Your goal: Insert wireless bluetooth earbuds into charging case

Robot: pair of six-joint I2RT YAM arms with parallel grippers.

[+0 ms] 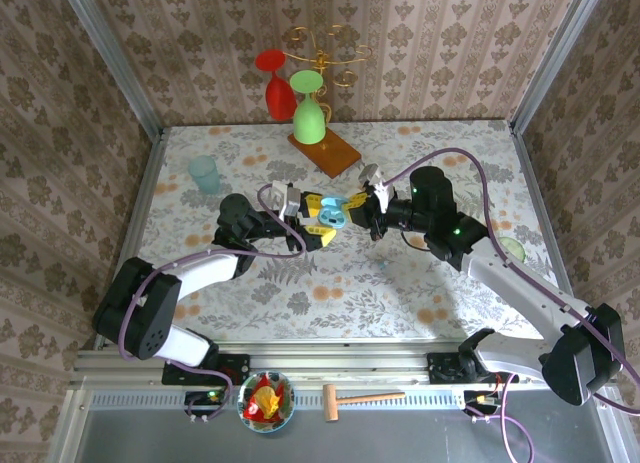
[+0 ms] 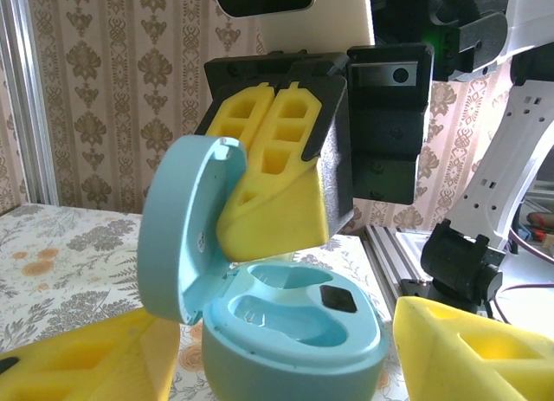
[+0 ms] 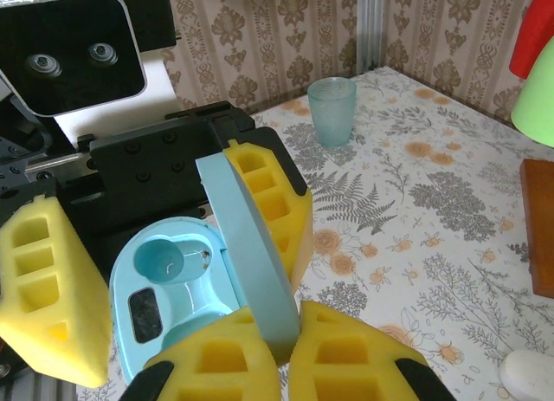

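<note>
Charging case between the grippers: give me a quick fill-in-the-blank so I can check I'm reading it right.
The charging case is light ____.
It stands ____, not closed.
The right gripper pinches it by its ____.
Missing words: blue; open; lid.

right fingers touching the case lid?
Touching. The right wrist view shows the lid of the open blue charging case pinched edge-on between the yellow fingers of the right gripper.
</note>
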